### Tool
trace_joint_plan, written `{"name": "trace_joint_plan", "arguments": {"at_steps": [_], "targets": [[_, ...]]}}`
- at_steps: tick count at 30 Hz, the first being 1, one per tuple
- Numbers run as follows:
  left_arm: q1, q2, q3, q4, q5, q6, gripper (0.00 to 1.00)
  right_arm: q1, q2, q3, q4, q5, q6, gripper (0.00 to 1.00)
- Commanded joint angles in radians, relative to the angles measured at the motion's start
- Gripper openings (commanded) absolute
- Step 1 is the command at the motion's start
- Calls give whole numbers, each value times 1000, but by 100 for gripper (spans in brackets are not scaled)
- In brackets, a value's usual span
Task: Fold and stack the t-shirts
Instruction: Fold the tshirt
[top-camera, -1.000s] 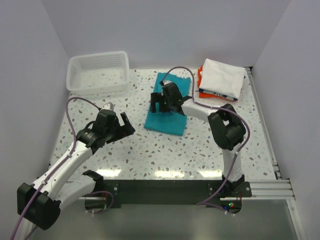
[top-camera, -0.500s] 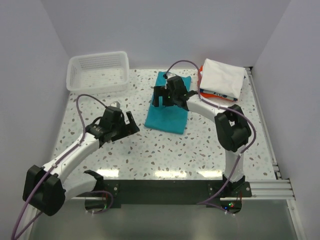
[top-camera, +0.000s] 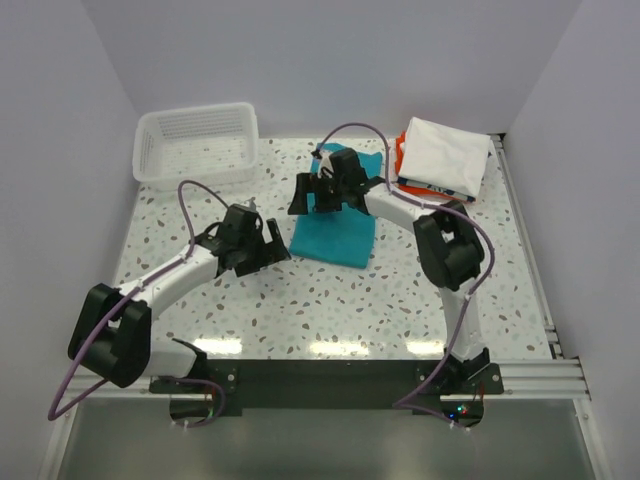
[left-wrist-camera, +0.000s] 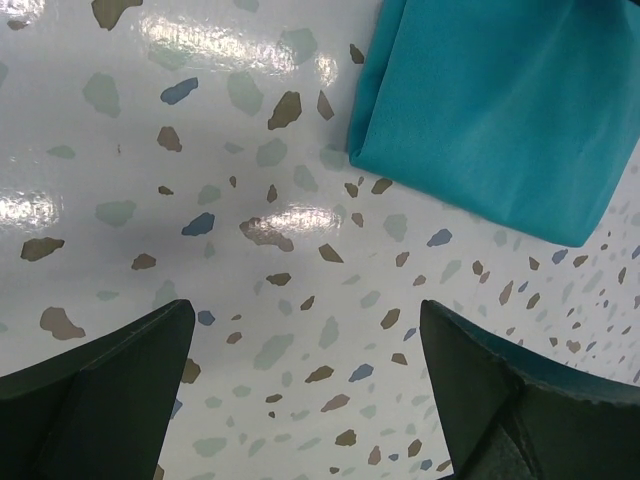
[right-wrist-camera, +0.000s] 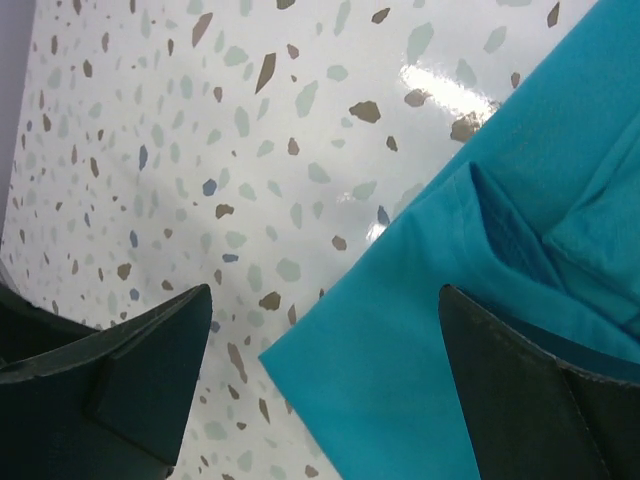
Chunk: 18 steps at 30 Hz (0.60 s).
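We list five entries.

1. Plain teal cloth t-shirt (top-camera: 338, 232): it is folded into a flat rectangle. It lies on the white speckled terrazzo worktop (top-camera: 330, 300), about midway between the left and right edges and nearer the far edge than the near one. The right wrist view shows a tucked layer toward the right of the picture.

2. Pile of folded cloth t-shirts, in the far right corner of the worktop. A white t-shirt (top-camera: 447, 152) is on top. An orange t-shirt (top-camera: 401, 158) shows at the pile's left side, and a dark-edged t-shirt (top-camera: 432, 190) shows at its near side. The pile lies apart from the teal t-shirt.

3. White slatted plastic basket (top-camera: 195, 148): it stands upright in the far left corner of the worktop.

4. Left gripper (top-camera: 273, 241): its fingers are spread wide and grip nothing. It hangs over bare worktop just beside the teal t-shirt's near left corner.

5. Right gripper (top-camera: 312, 203): its fingers are spread wide and grip nothing. It sits above the middle of the teal t-shirt's left edge, with one finger (right-wrist-camera: 120, 370) over bare worktop and the other over cloth. We cannot tell whether it touches the cloth.
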<state>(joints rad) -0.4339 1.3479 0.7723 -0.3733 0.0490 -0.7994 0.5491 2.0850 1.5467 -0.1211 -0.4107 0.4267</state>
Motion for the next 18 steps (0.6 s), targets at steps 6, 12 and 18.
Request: {"name": "trace_joint_plan", "arguments": {"at_steps": [6,12,18], "targets": [[4,-21,27,24,-1,20,100,-38,237,308,-78,26,-9,99],[4,-18,36,27,-8,25,100,-57,273,389,-109,-56,-43,99],[4,48,96,53,-8,34,100,-58,166,506,-181,-71,-77,99]]}}
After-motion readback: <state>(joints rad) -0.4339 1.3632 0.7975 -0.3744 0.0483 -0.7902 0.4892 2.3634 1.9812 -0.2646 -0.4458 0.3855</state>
